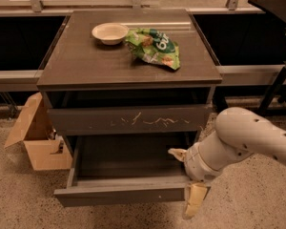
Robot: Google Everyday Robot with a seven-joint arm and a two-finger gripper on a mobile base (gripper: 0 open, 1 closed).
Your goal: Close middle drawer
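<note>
The middle drawer [119, 195] is pulled out from the dark cabinet, below the scratched drawer front [86, 120]. Its flat front faces me and bears a tiny white speck right of centre. Its inside looks bare. My gripper [187, 178] is at the drawer's right front corner, at the end of my white arm [248, 140], which comes in from the right. It is open. One cream finger [177, 152] reaches over the inside of the drawer and the other [195, 203] hangs in front of the drawer front.
On the cabinet top [76, 66] stand a white bowl [110, 33] and a green snack bag [154, 46]. An open cardboard box [38, 142] sits on the floor to the left. A black table leg [276, 87] stands to the right.
</note>
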